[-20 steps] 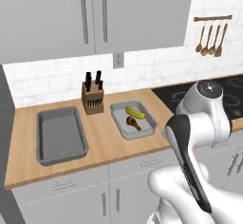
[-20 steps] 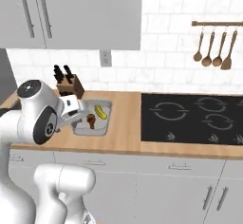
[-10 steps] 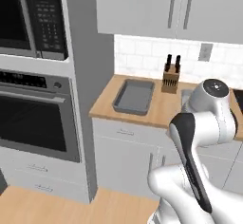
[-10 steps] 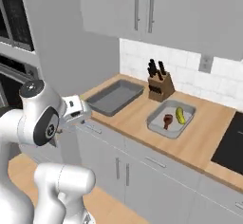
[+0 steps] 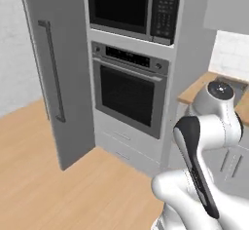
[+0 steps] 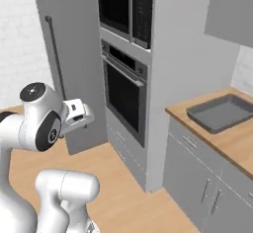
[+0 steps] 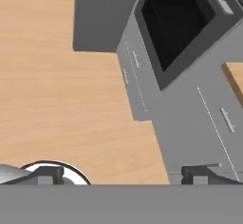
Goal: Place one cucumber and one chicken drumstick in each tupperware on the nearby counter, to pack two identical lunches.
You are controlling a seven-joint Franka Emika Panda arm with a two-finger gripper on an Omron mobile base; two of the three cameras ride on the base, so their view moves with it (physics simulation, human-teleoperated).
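1. My base faces a tall grey unit with a wall oven (image 5: pixel 130 95) and a microwave (image 5: pixel 133 7) above it; a fridge door with a long bar handle (image 5: pixel 52 70) stands to its left over the wooden floor (image 5: pixel 58 185).
2. The claw (image 7: pixel 123 174) hangs over the floor with its two tips standing wide apart and nothing between them. In the right base view the hand (image 6: pixel 76 116) sticks out from the arm toward the oven.
3. One tupperware (image 6: pixel 221 111) lies on the worktop (image 6: pixel 237 140), well off to my right, near the worktop's end beside the oven unit. It looks empty from here. I cannot see a second tray, a cucumber or a drumstick from this position.
4. Handling, as I judge it: the tray is stiff, light and shallow, and should stay where it lies; I only drop food into it.
5. A cucumber should be firm and smooth, so I would close across its middle, squarely, to stop it rolling out.
6. A drumstick is uneven and likely slick; I would take it across the thick meaty part, not the thin bone end.
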